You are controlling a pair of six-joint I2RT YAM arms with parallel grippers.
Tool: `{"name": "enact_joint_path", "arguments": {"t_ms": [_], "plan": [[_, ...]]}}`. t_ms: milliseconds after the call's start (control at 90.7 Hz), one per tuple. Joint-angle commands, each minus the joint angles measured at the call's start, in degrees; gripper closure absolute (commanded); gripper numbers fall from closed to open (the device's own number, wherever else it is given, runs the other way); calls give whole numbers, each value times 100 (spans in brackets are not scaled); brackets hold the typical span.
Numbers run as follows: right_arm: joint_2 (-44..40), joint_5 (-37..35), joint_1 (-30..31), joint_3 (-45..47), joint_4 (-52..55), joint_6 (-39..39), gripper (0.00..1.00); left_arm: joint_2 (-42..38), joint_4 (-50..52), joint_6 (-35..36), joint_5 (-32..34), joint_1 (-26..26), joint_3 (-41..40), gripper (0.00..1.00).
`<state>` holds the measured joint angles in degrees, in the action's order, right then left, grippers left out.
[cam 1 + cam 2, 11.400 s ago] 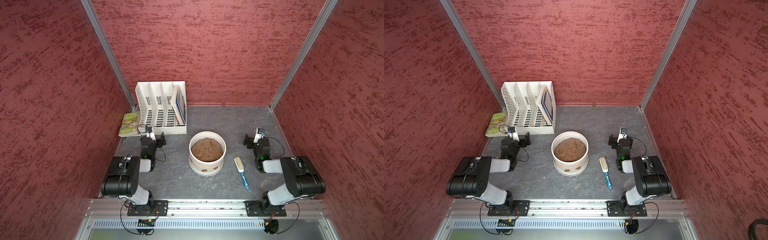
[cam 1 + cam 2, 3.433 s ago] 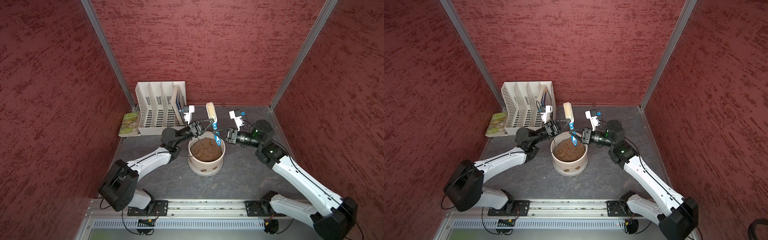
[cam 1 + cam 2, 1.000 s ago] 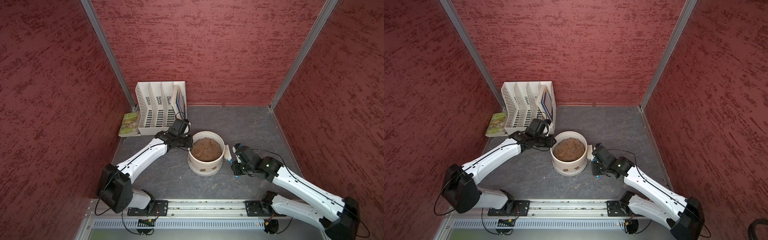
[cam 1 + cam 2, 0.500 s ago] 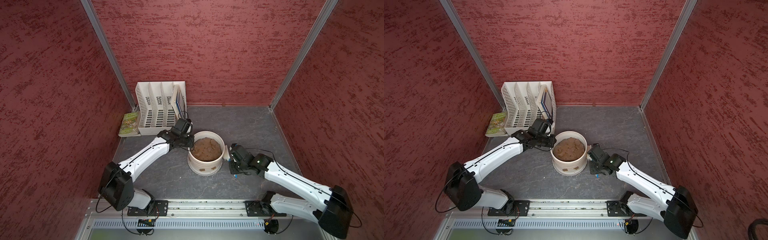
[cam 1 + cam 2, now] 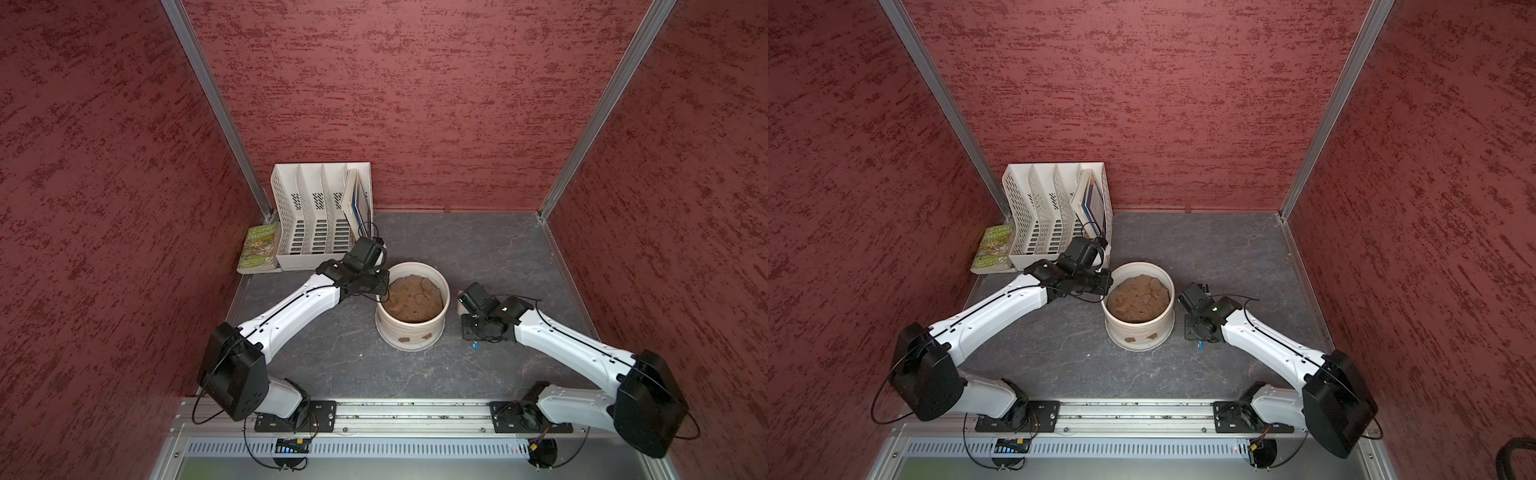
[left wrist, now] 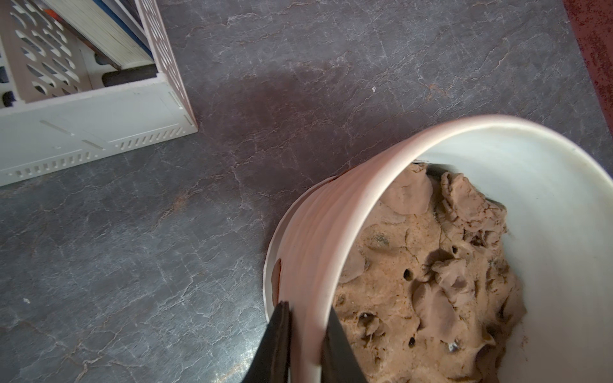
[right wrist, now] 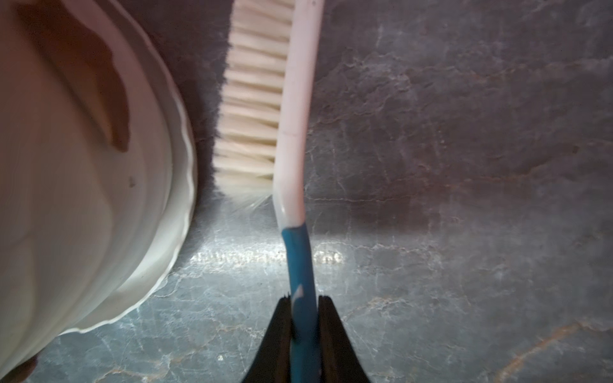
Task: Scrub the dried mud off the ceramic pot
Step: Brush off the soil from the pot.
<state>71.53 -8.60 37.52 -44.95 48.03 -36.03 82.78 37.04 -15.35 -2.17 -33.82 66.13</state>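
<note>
Brush [image 7: 293, 109] pinched by blue handle in right fingers [image 7: 279, 326] should press bristles [image 7: 252, 99] onto dried mud [image 7: 99, 83] low on ceramic pot [image 7: 83, 205] at middle of counter [image 7: 464, 199], left fingers [image 6: 278, 338] pinching rim to brace it.

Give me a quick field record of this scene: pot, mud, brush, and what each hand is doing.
ceramic pot: upright, lumpy soil inside
dried mud: brown patches on its outer wall
left hand: shut on the pot's rim, one finger inside, one outside
right hand: shut on blue handle of the scrub brush
bristles: facing the pot wall, a gap between
</note>
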Motion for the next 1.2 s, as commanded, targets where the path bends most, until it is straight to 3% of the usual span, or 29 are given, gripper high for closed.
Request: {"name": "enact_joint_path", "arguments": {"t_ms": [0, 176, 331, 551, 760, 871, 1190], "plan": [[-101, -92, -47, -210, 24, 29, 100, 147, -388, -102, -316, -74, 51, 100], [-1319, 396, 237, 133, -405, 390, 100, 135, -399, -53, -320, -72, 34, 100], [-1705, 665, 370, 313, -492, 607, 100, 180, -427, -2, -334, -54, 108, 100], [-1081, 695, 813, 147, -678, 764, 100, 307, -285, 80, -305, -54, 343, 100], [-690, 753, 836, 69, -782, 829, 100, 336, -252, 108, -292, -63, 372, 100], [-272, 451, 835, -89, -493, 690, 100, 350, -228, 95, -292, -74, 383, 100], [271, -80, 226, 62, -167, 117, 100, 324, -153, 68, -171, -63, 342, 100]]}}
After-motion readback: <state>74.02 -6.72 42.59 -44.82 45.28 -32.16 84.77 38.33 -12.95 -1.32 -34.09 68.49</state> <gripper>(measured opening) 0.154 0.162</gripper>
